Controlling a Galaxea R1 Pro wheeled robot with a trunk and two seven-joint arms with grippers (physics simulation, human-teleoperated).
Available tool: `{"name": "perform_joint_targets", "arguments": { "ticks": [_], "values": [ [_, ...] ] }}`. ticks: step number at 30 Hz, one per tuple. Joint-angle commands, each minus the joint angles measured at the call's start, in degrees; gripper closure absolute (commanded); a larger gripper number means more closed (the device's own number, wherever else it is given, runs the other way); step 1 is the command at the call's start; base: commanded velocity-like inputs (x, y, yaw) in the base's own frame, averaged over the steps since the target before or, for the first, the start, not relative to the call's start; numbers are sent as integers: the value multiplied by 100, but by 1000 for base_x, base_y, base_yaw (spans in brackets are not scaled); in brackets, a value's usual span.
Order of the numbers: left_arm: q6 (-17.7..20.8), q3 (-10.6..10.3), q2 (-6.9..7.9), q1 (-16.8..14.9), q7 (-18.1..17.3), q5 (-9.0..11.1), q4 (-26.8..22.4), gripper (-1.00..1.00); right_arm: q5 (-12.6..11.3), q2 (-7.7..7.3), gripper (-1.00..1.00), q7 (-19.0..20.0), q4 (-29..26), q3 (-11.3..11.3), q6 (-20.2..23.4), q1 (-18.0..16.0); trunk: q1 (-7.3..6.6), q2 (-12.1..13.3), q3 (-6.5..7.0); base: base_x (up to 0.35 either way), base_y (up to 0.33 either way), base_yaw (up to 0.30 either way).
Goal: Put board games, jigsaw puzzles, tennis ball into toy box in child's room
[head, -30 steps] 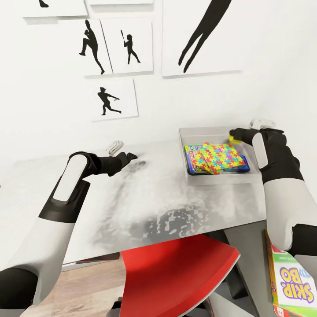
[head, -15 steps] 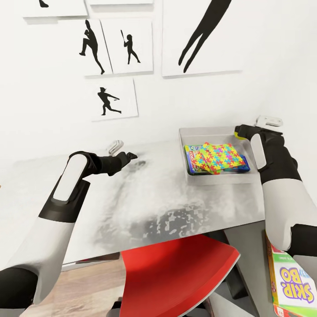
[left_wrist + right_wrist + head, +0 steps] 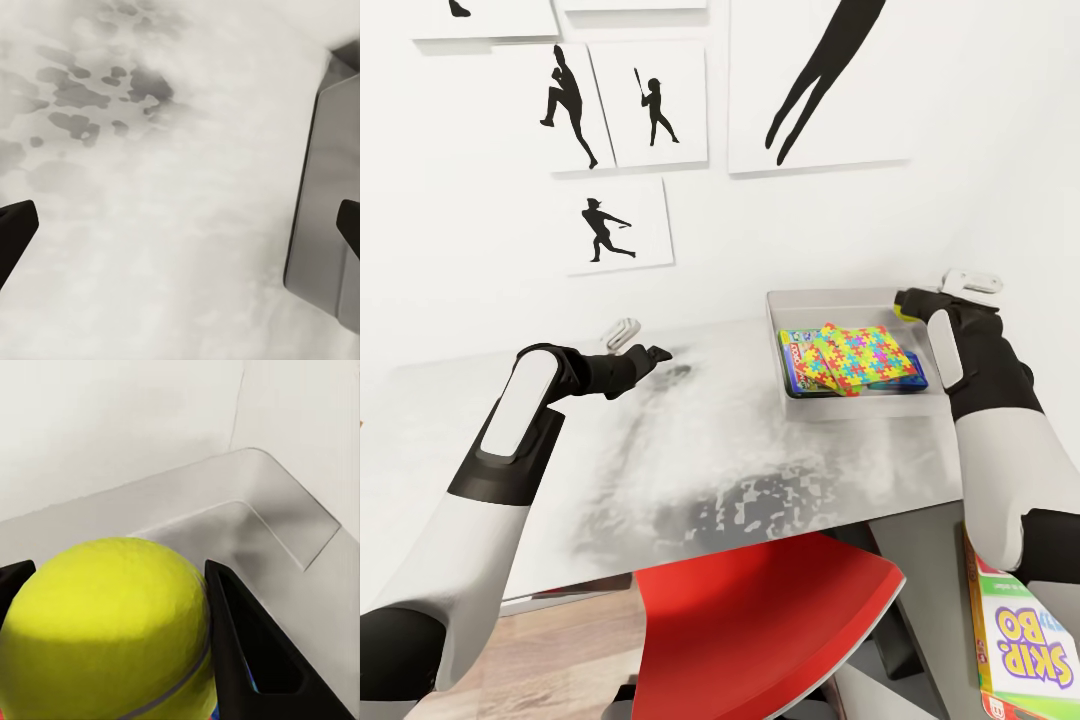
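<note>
We hold the ball (image 3: pixel 105 630) clenched between the right gripper (image 3: pixel 905 303) jaws, poised over the far right corner of the toy box (image 3: pixel 830 299), so that letting go should drop it inside, not on the counter (image 3: pixel 660 470). The toy box already holds the bright puzzles (image 3: pixel 850 357), stacked on a blue game box (image 3: pixel 796 372) at its near side; the far part of the bin, beneath the ball, is bare. Our left gripper (image 3: pixel 656 353) waits left of the toy box, low over the counter, jaws spread wide and grasping nothing, likely parked out of the way. The Skip-Bo box (image 3: pixel 1025 645) sits well below the toy box, off the counter, not yet stowed.
</note>
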Motion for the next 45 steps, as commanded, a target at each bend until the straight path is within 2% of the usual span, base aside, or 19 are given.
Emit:
{"name": "perform_joint_targets", "arguments": {
  "ticks": [1, 16, 28, 45],
  "values": [
    [-4, -8, 3, -6, 58, 53, -6, -100, -79, -6, 100, -71, 1, 10, 4, 0, 3, -10, -9, 0, 0, 0],
    [-3, -8, 3, -6, 58, 53, -6, -100, -65, -37, 100, -75, 57, 14, -12, 22, 3, -10, -9, 0, 0, 0],
    [-2, -8, 0, -6, 58, 53, -6, -100, -67, -47, 100, -79, 596, 7, -276, 20, 3, -10, -9, 0, 0, 0],
    [-4, -8, -2, -6, 58, 53, -6, -100, -61, -39, 100, -84, 839, 6, -435, 14, 3, -10, -9, 0, 0, 0]
  ]
}}
